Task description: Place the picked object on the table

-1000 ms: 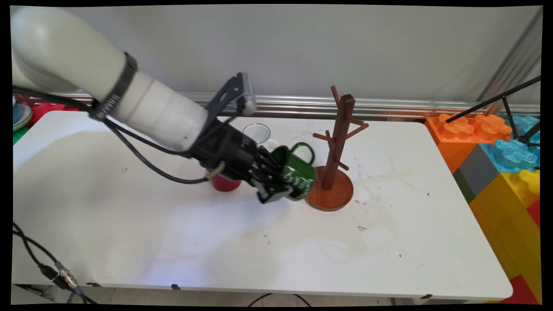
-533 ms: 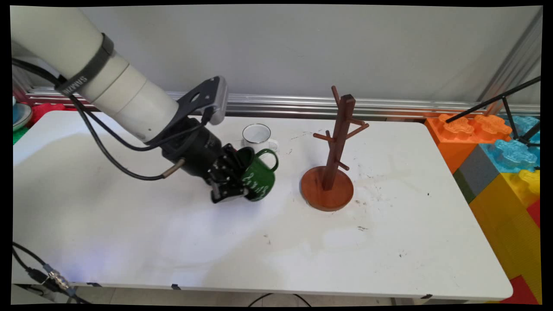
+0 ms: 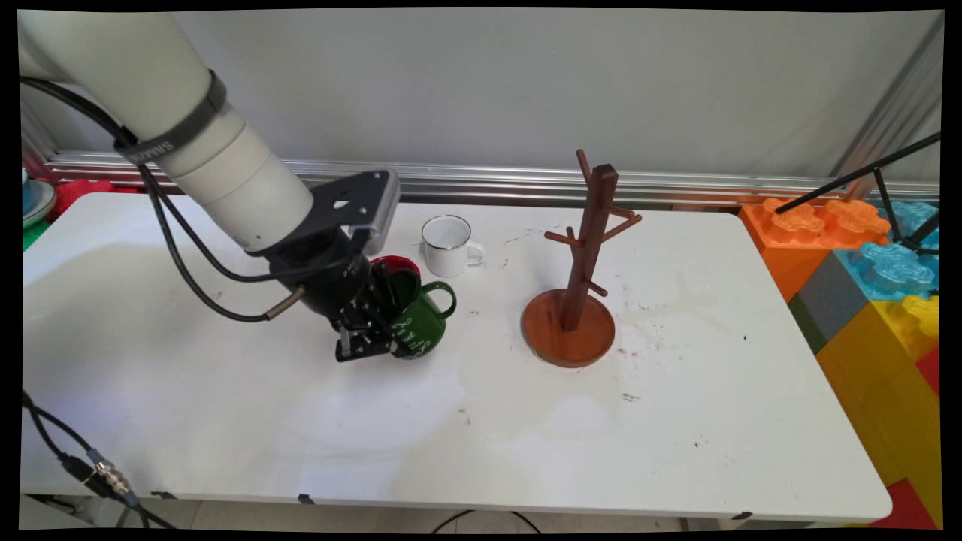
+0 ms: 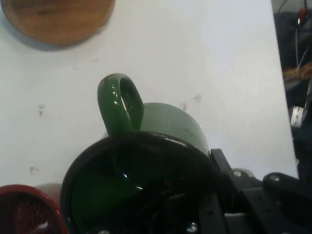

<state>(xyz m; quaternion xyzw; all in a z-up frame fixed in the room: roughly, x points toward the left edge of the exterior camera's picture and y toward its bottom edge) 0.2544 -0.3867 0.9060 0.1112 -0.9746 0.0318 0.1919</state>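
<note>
The fingers (image 3: 378, 330) are clamping the rim of the green mug (image 3: 418, 324), tilted just above the counter (image 3: 526, 451). A red mug (image 3: 397, 266) is crowding its 11 o'clock, a white mug (image 3: 448, 246) its 1 o'clock, the wooden mug tree (image 3: 580, 270) standing off at 3 o'clock. Keeping the grip firm and the handle clear of the red mug looks wise.

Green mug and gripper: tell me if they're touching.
Touching. In the hand view one black finger lies against the green mug at its rim; in the main view the gripper clamps the mug's side.
</note>
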